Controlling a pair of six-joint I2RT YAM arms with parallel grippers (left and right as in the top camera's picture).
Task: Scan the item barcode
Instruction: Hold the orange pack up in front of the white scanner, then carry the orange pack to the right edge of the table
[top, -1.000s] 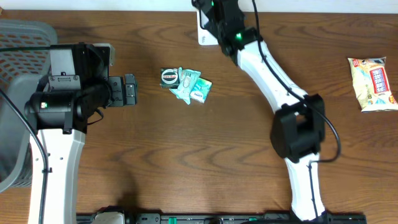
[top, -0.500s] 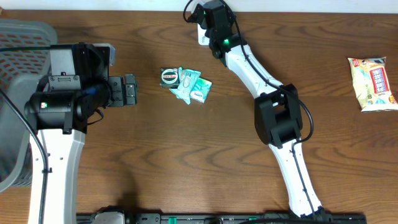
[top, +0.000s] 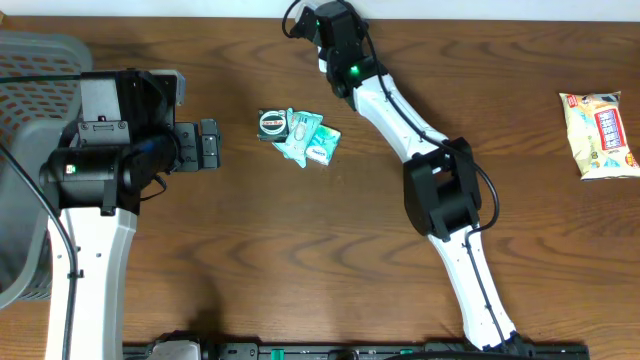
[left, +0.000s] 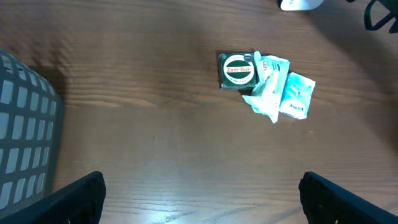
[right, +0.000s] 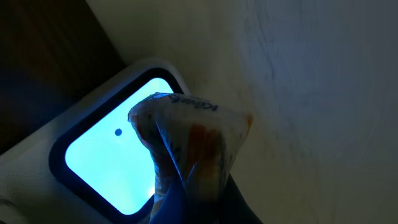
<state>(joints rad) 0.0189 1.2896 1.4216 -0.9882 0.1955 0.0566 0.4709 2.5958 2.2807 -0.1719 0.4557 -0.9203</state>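
Right gripper (right: 194, 208), clamped on packet (right: 186, 134), swung left along far tabletop (top: 300, 260) edge; packet now over lit scanner (right: 93, 167), scan likely registering. Left gripper (top: 207, 145) wide open, empty.

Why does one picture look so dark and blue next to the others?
Right wrist view: dim, lit mostly by the glowing blue scanner window, the packet tinted and soft; overhead and left wrist views: evenly lit, the wooden table sharp.
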